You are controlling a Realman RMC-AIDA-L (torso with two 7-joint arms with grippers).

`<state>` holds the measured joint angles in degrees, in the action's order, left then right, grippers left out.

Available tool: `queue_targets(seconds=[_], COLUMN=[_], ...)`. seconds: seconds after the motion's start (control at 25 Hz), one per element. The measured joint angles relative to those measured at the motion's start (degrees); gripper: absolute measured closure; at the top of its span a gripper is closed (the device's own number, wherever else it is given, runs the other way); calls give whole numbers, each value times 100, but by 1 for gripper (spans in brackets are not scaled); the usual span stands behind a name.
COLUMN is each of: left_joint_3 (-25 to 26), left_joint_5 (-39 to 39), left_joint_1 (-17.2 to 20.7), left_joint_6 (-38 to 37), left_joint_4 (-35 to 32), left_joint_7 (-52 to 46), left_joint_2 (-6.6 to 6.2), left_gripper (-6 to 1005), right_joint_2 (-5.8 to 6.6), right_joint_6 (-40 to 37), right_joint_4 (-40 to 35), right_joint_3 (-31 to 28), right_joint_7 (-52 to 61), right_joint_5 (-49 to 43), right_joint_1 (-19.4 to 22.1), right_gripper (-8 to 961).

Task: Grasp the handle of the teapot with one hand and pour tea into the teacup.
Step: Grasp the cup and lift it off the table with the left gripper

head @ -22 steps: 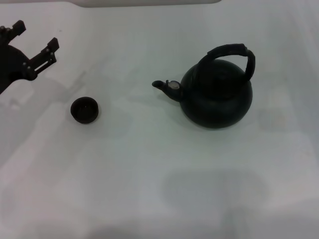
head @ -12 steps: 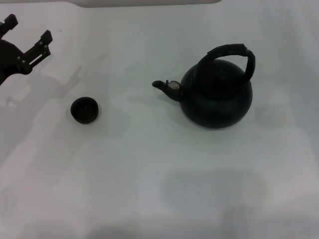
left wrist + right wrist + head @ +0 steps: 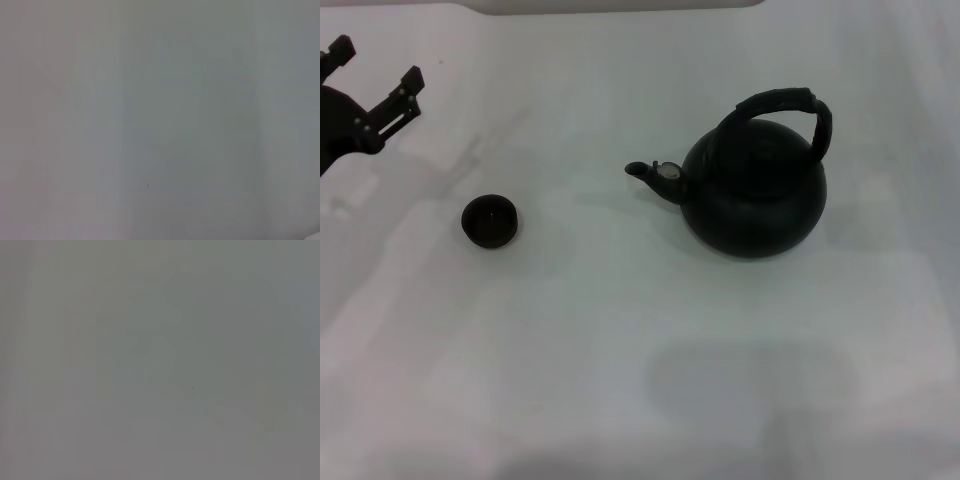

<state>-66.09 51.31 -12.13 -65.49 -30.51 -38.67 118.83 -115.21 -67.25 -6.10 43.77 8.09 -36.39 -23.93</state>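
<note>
The dark round teapot [image 3: 753, 195] stands on the white table right of centre, its short spout [image 3: 640, 171] pointing left. Its thick black handle [image 3: 788, 108] arches over the top, with nothing touching it. The tiny dark teacup [image 3: 489, 220] sits upright to the left, well apart from the pot. My left gripper [image 3: 375, 75] hangs at the far upper left, open and empty, behind and left of the cup. My right gripper is out of view. Both wrist views show only a blank pale surface.
The white table [image 3: 620, 330] spreads wide in front of the pot and cup. A pale raised edge [image 3: 610, 5] runs along the back of the table.
My left gripper has drawn back up and to the left, away from the teacup, mostly before half a second ago. Teapot and cup have not moved.
</note>
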Motion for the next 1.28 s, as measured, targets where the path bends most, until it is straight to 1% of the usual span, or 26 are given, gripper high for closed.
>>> queue_targets(seconds=[0.24, 0.36, 0.44, 0.48, 0.52, 0.56, 0.76, 0.96, 1.04, 1.28], left_joint_3=[8, 2, -3, 2, 3, 3, -24, -118, -340, -645], left_joint_5=[-10, 26, 212, 584, 815, 815, 1886, 2947, 3327, 3328], left_joint_1=[-8, -9, 4, 63, 122, 122, 544, 810, 981, 1081], left_joint_6=[14, 24, 29, 80, 158, 158, 522, 490, 505, 648], left_joint_4=[12, 1, -94, -345, -543, -543, -1666, -2566, -2940, -2971], left_joint_7=[-21, -416, -888, -1403, -1664, -1664, -2741, -3980, -4293, -4335], left_joint_2=[-5, -37, -85, -122, -122, -122, -17, -4, 8, 31], left_gripper=[120, 120, 119, 119, 119, 119, 118, 116, 115, 113], right_joint_2=[-9, -9, -9, -9, -9, -9, -3, -1, -2, -5], right_joint_6=[17, 17, 26, 41, 54, 63, 130, 311, 416, 450], right_joint_4=[26, 27, 28, 28, 22, 3, -35, 3, 36, 83], right_joint_3=[0, 0, 0, 0, 0, 0, 0, 0, 0, 0], right_joint_7=[9, 9, 9, 9, 8, 6, 0, -3, -4, -5], right_joint_5=[0, 0, 0, 0, 0, 0, 1, 0, 0, 1], right_joint_1=[1, 2, 3, 3, 3, 3, -75, -126, -128, -129], right_gripper=[375, 375, 375, 375, 375, 375, 376, 376, 376, 376])
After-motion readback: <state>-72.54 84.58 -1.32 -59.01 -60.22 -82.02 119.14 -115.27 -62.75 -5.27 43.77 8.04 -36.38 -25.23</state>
